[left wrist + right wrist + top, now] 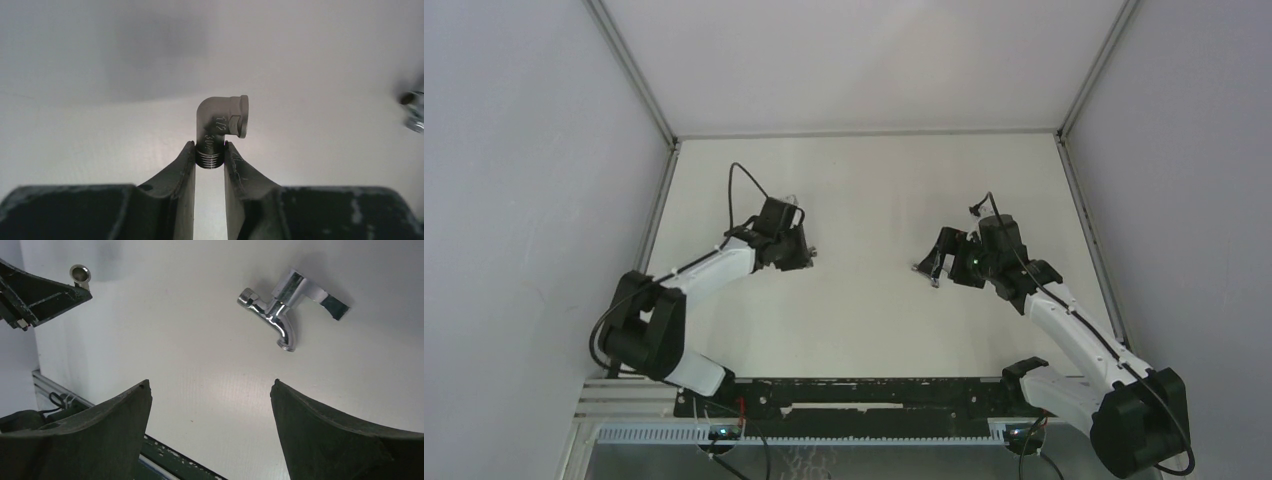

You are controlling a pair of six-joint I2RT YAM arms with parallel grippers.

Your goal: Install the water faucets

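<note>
Gripping, left tool (209,151): the jaws are closed on the threaded end of a small grey metal elbow fitting (221,120). The fitting stands up past the fingertips, with its six-sided open end turned sideways.
Right tool (210,385): the jaws are spread wide with nothing between them. It hangs above the surface, tilted down toward the tap.
Chrome tap (280,310): it lies on its side on the white surface (150,340), and nothing touches it. It has a threaded inlet at one end, a curved spout and a flat lever handle. From above it sits just left of the right tool, in the right half of the scene at middle depth.
Spacing: the left tool is in the left half at middle depth. It is well apart from the right tool, with bare surface between them.
Done: one of the two parts, the elbow fitting, is lifted and held.
Left to do: the tap is not yet picked up, and the two threaded ends have not met.
Judgement: the task looks early. The likely remaining steps are grasping the tap, lining its inlet up with the elbow's open end and screwing them together. The pictures do not show where the joined pieces would mount.
</note>
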